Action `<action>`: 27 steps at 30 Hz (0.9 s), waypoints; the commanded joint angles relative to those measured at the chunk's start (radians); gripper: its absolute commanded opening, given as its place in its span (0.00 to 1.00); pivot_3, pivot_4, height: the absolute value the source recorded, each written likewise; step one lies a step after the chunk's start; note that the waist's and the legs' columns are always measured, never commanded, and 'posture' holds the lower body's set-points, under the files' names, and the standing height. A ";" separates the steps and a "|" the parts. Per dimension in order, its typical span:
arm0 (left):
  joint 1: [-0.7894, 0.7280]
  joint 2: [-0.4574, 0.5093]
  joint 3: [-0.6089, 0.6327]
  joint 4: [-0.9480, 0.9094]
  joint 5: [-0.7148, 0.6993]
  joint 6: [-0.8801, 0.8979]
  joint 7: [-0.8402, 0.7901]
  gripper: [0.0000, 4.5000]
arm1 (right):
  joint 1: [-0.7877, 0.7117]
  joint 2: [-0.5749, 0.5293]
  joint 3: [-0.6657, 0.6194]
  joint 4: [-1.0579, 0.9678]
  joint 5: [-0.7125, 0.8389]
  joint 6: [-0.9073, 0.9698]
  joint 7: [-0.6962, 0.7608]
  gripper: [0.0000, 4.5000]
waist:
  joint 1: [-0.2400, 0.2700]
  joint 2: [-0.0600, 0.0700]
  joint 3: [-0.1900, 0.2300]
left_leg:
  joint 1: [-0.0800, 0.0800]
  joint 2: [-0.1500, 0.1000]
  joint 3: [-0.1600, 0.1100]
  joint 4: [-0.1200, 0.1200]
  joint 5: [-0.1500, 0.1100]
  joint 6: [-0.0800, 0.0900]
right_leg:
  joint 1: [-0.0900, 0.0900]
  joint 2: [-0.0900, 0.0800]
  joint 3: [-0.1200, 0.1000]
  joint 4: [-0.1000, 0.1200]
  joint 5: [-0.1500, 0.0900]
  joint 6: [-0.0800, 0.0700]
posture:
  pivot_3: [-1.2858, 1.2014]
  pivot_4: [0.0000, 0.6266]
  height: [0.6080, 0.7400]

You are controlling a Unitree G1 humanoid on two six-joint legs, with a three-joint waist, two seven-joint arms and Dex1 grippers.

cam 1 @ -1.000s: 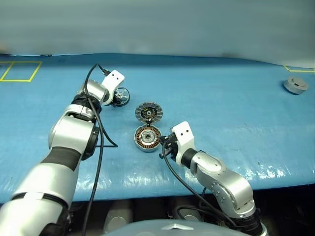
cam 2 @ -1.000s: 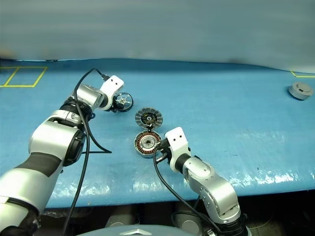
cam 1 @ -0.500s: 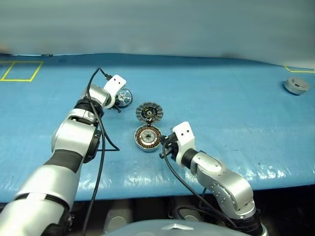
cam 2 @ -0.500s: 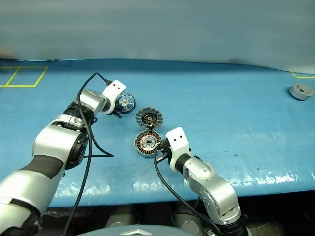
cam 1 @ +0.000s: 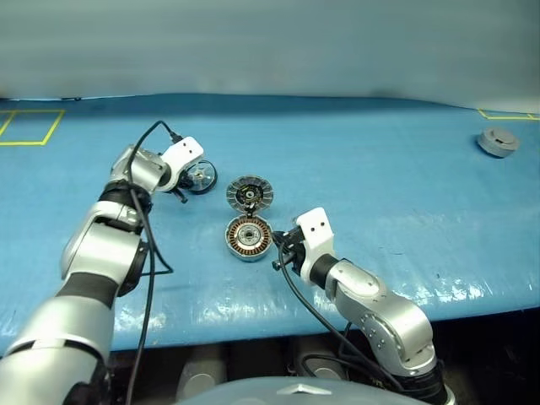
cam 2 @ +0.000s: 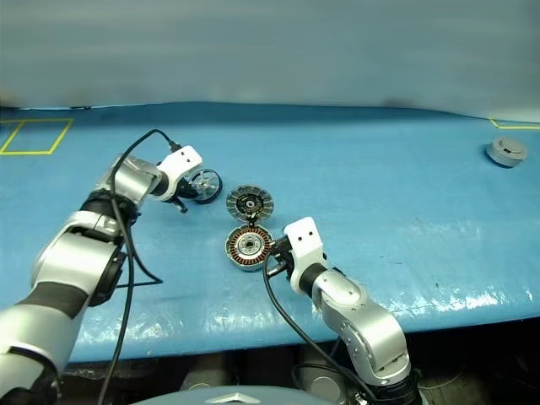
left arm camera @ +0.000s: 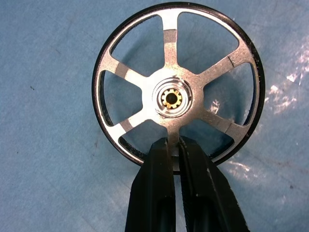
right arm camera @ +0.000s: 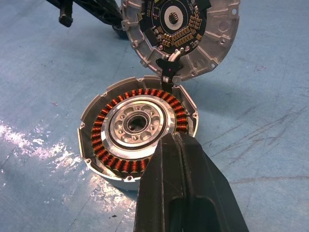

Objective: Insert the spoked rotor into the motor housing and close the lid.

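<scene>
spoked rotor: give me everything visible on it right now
The spoked rotor is a small flat wheel: thin black rim, six flat silver metal spokes with open gaps between them, and a round silver hub with a small brass toothed bore at its centre. The left claw is shut on it, its black fingers pinching one spoke at the rim. In the head views it sits over the blue mat, left of the open lid and the motor housing, apart from both.
</scene>
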 commanded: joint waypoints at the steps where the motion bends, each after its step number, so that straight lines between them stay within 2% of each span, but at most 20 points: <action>1: 0.148 0.095 -0.045 -0.299 -0.002 0.110 -0.140 0.02 | -0.011 -0.001 0.004 -0.019 0.005 -0.021 0.013 0.00 | -0.002 0.000 0.000 | 0.000 0.000 0.000 -0.001 0.000 0.000 | 0.000 0.000 0.001 0.000 0.000 0.000 | 0.52 0.24 1.00; 4: 0.297 0.186 -0.048 -0.615 -0.038 0.199 -0.225 0.02 | -0.024 -0.004 0.009 -0.005 0.005 -0.026 0.024 0.00 | -0.004 0.001 0.000 | 0.001 0.000 -0.001 -0.001 0.000 0.000 | 0.000 0.000 0.002 0.000 0.000 -0.001 | 0.52 0.24 1.00; 8: 0.429 0.250 -0.023 -0.880 -0.089 0.289 -0.253 0.02 | -0.030 -0.010 0.019 0.005 0.001 -0.034 0.036 0.00 | 0.008 0.001 0.000 | 0.001 0.000 -0.001 -0.001 0.000 0.000 | -0.001 -0.001 0.002 0.000 -0.001 -0.001 | 0.52 0.24 1.00; 17: 0.574 0.384 0.021 -1.172 -0.218 0.377 -0.299 0.02 | -0.012 -0.023 0.032 0.008 -0.007 -0.063 0.049 0.00 | 0.014 0.002 0.001 | 0.001 0.000 0.000 -0.001 0.000 0.000 | -0.001 -0.001 0.002 0.000 -0.007 -0.002 | 0.52 0.24 1.00; 19: 0.574 0.407 0.053 -1.230 -0.269 0.396 -0.308 0.02 | 0.011 -0.062 0.049 0.003 -0.027 -0.156 0.091 0.00 | 0.018 0.002 0.001 | 0.000 0.000 0.000 -0.001 0.000 0.000 | -0.001 -0.001 0.002 0.000 -0.007 -0.002 | 0.52 0.24 1.00; 23: 0.539 0.400 0.111 -1.325 -0.369 0.449 -0.298 0.02 | 0.094 -0.107 0.038 0.024 -0.042 -0.334 0.153 0.00 | 0.025 0.001 0.002 | -0.001 0.000 0.000 -0.001 0.000 0.000 | -0.001 -0.002 0.001 -0.002 -0.007 -0.001 | 0.52 0.24 1.00; 27: 0.469 0.336 0.129 -1.352 -0.426 0.487 -0.225 0.02 | 0.172 -0.136 0.002 0.052 -0.031 -0.478 0.218 0.00 | 0.027 0.001 0.002 | 0.000 -0.001 0.000 -0.001 0.000 0.000 | 0.000 -0.002 0.001 -0.002 -0.007 -0.001 | 0.52 0.24 1.00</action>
